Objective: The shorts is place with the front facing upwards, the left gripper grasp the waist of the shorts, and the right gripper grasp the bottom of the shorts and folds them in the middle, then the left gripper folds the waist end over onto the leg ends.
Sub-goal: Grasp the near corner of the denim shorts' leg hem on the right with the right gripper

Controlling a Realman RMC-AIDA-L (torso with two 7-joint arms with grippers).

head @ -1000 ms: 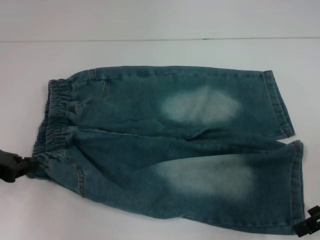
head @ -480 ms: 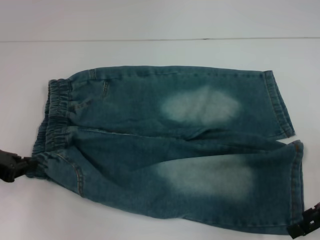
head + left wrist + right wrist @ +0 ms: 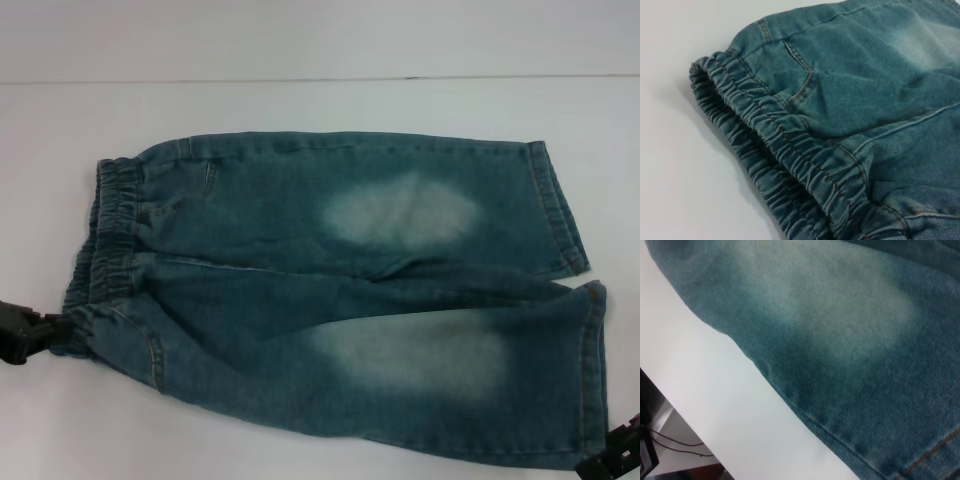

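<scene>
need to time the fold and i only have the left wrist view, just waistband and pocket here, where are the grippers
Observer: In the head view the left gripper sits at the near corner of the shorts' waistband.
Operator: and the right one
Observer: The right gripper is at the hem corner of the near leg.
Operator: legs flat?
Observer: Yes, both legs lie spread on the white table, nothing folded yet.

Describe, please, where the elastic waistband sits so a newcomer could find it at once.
On the white table lie denim shorts, spread flat. Follow them to the end by the left gripper: the waistband is that gathered, ruched strip, unlike the smooth hemmed legs.
</scene>
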